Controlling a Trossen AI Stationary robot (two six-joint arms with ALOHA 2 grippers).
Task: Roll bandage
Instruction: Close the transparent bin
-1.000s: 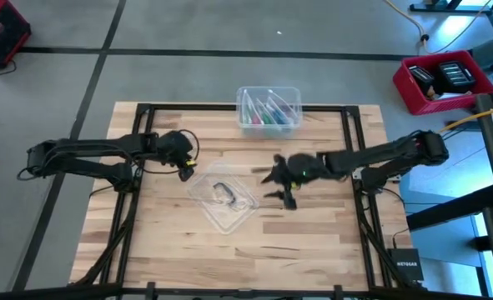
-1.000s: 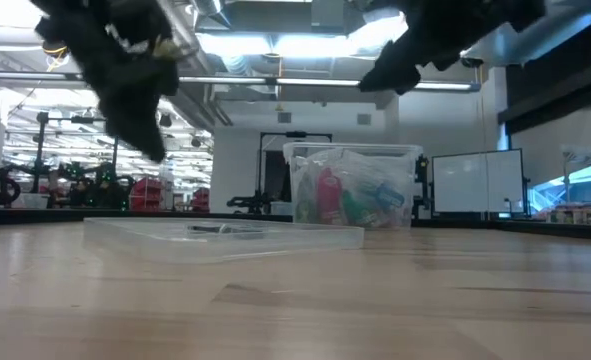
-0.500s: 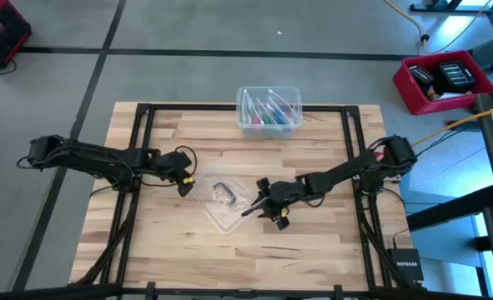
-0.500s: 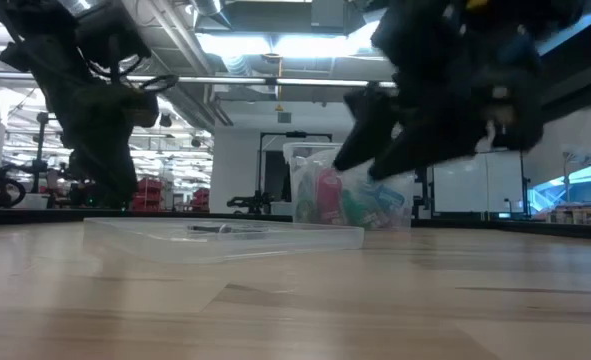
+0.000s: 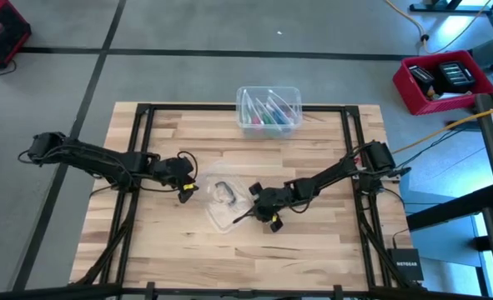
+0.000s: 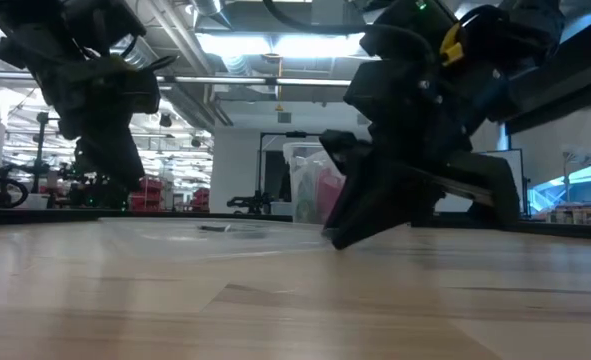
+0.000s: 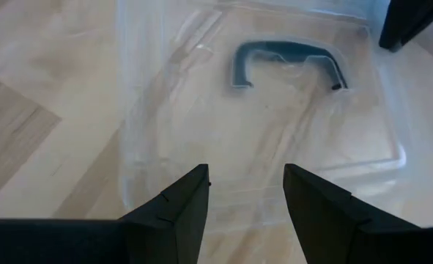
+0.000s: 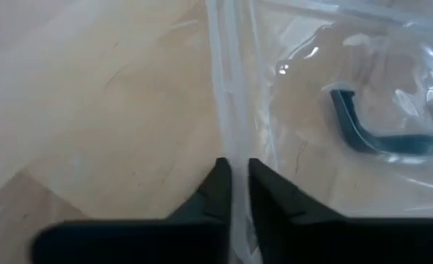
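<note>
A small clear plastic box lid lies flat on the wooden table, also seen in the left wrist view [image 7: 275, 139] and the right wrist view [image 8: 311, 88]. On it is a narrow, curved dark blue handle. My left gripper [image 5: 188, 185] [image 7: 245, 198] is open, low at the lid's left edge, with its fingers over that edge; I cannot tell whether it touches. My right gripper [image 5: 248, 215] [image 8: 234, 183] is down at the lid's right near edge and shut on it. My right gripper pinches the clear lid's rim between its two fingers, at the lid's right near side. The fingers slant down from the table's right and lie across the edge. The lid lies on the table.
A clear open box [image 5: 269, 108] [image 6: 310, 190] with colourful items stands at the table's far edge, in the middle. A dark frame runs along the table's sides. Bare wood lies toward the near edge [image 5: 229, 258].
My right gripper has swung from mid-air right of the lid toward the table's near left and down to the lid's right edge, where its fingers now meet. My left gripper has come down and a little toward the near edge, to the lid's left edge.
</note>
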